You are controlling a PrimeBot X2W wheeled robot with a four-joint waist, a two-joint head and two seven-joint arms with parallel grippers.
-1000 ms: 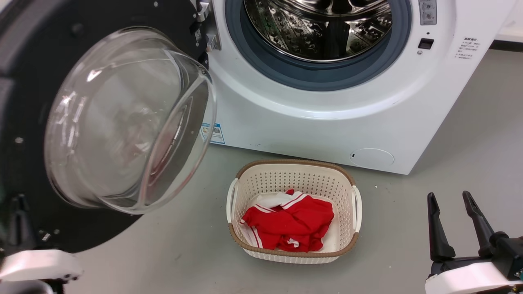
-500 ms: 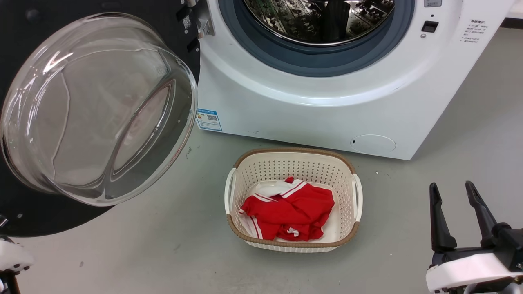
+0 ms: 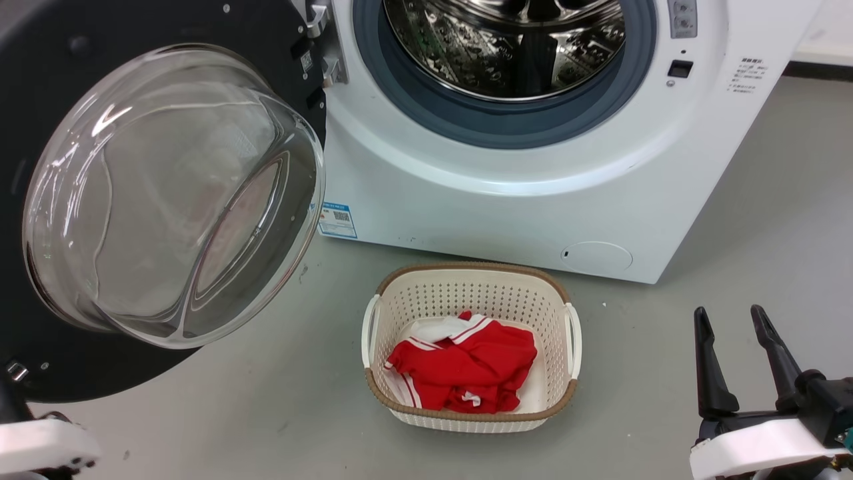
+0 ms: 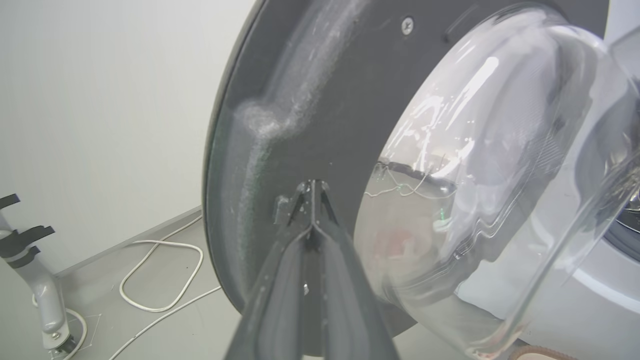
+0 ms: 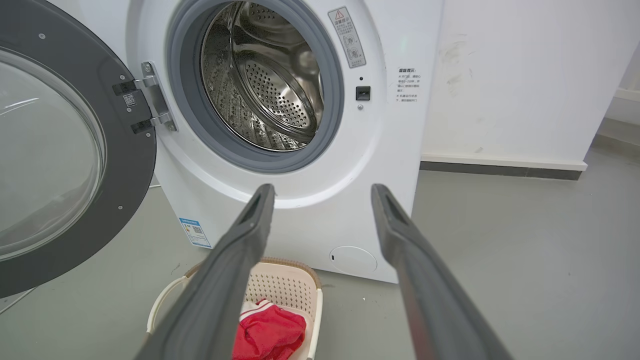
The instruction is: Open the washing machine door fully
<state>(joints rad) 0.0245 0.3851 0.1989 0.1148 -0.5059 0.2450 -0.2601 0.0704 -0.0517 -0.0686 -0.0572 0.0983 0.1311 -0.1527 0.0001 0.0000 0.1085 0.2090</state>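
Observation:
The washing machine door (image 3: 166, 23) is black with a bulging clear glass bowl (image 3: 173, 193), and it hangs swung out to the left of the white washing machine (image 3: 466, 207) on a metal hinge (image 3: 326, 67). In the left wrist view my left gripper (image 4: 312, 235) is shut, its tips against the door (image 4: 325, 125) on its inner black face beside the glass. My right gripper (image 3: 730, 313) stands open and empty at the lower right, away from the machine. The right wrist view shows that gripper (image 5: 322, 192) facing the machine (image 5: 320, 215) and its open drum (image 5: 270, 90).
A cream perforated basket (image 3: 470, 293) holding a red and white garment (image 3: 473, 363) sits on the grey floor in front of the machine. White cables (image 4: 165, 280) and a grey stand (image 4: 40, 295) lie by the wall behind the door.
The door has swung further out to the left, away from the drum opening. The head camera has shifted. My right gripper has stayed open and in place.

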